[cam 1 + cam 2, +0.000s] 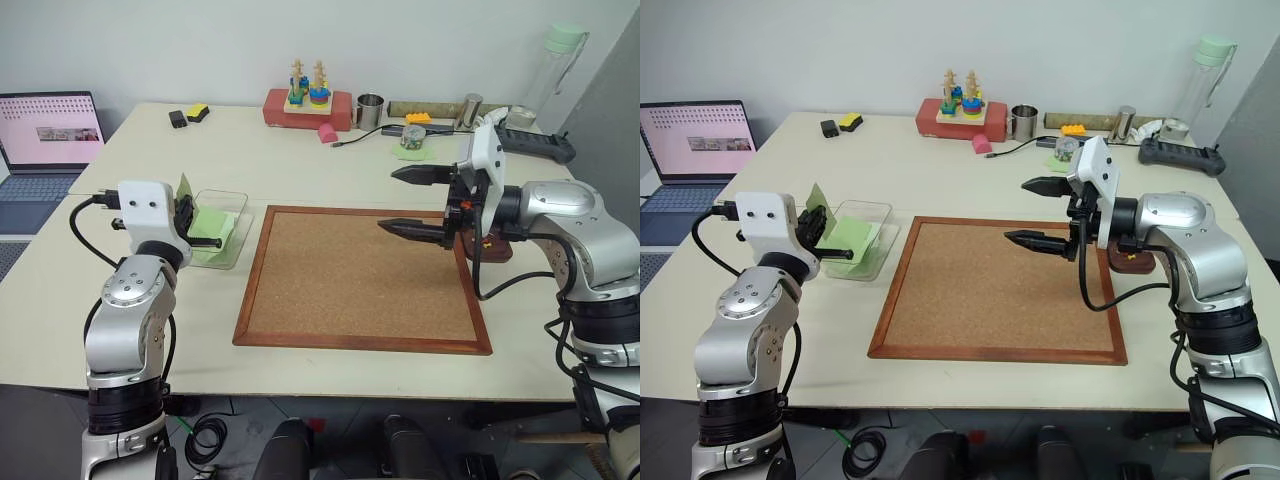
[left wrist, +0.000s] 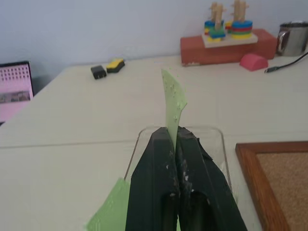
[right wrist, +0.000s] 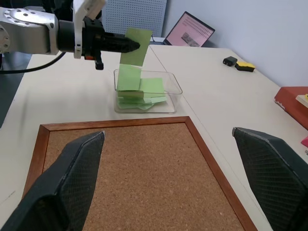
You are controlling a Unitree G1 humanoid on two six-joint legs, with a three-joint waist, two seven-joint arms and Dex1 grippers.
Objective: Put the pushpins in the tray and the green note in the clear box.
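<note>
1. On the left side of the table (image 1: 330,375), the left gripper (image 3: 132,46) sits level over the near end of the clear box (image 1: 222,228), fingers pinched shut on the green note (image 3: 135,46), which stands up on edge. More green slips are lying inside the box.
2. Over the right edge of the corkboard (image 1: 365,275), the right gripper (image 1: 405,202) points sideways towards the left arm with its two black fingers (image 1: 412,230) spread wide and nothing between them.
3. Just behind the right forearm you can see a bit of the dark brown tray (image 1: 1133,262). Can't make out the pushpins.
4. Further back on the pale table: a red block with a ring-stacking toy (image 1: 308,88), a metal mug (image 1: 370,110) and a power strip (image 1: 1180,153). A laptop (image 1: 45,135) sits on the next desk, white wall behind.
</note>
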